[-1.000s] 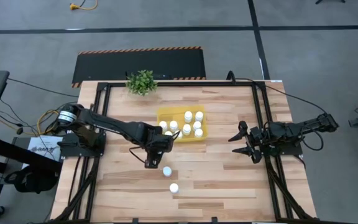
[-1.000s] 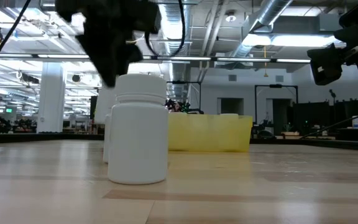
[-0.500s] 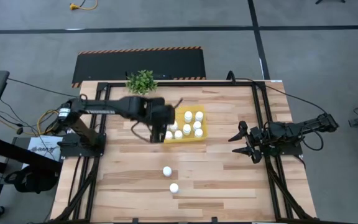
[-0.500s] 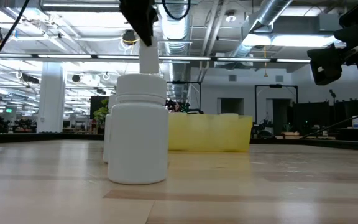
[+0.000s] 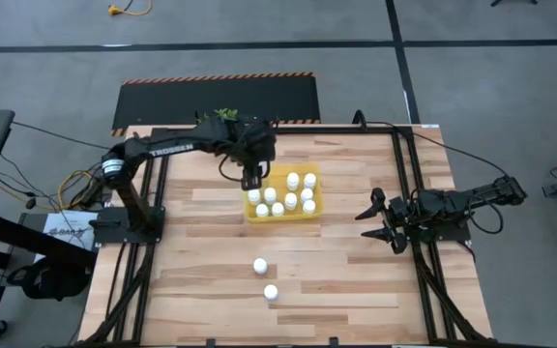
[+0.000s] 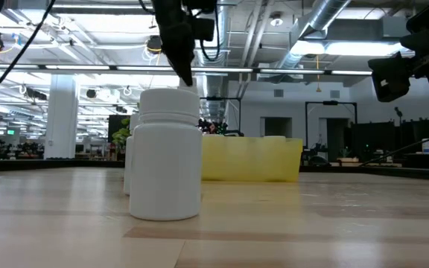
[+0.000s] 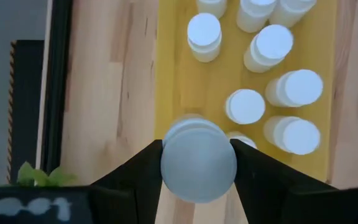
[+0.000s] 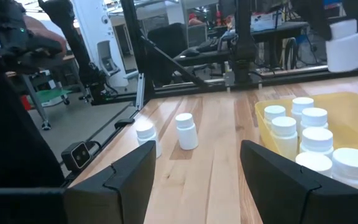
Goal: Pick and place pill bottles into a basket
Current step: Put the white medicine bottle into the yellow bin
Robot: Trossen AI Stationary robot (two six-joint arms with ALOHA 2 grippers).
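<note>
The yellow tray (image 5: 309, 206) lies at the table's middle, toward the far edge, with several white pill bottles (image 5: 293, 181) standing in it. Two more bottles (image 5: 260, 265) (image 5: 271, 291) stand on the table nearer the front; they also show in the right wrist view (image 8: 186, 130). My left gripper (image 5: 252, 180) hangs over the tray's far left corner, shut on one white bottle (image 7: 197, 163). My right gripper (image 5: 375, 222) waits open and empty at the table's right side. My left gripper pinches the bottle by its opposite sides (image 7: 166, 163) between its two fingers (image 7: 143, 177), just below the cap. The fingers come from above, pointing down. The bottle stands upright, cap up, lifted clear above the tray's left end (image 7: 176, 87); it also shows in the right wrist view (image 8: 344, 45).
A small green plant (image 5: 222, 114) stands at the far edge, right behind the left arm. Black frame rails (image 5: 409, 184) run along the table's left, right and far sides. Bare wood lies in front of the tray around the two loose bottles.
My left gripper has risen from beside the two loose bottles and gone toward the far edge, turning as it went. It carries a bottle, lifted clear, and is now over the tray's far left corner. The two bottles on the table have stayed put.
</note>
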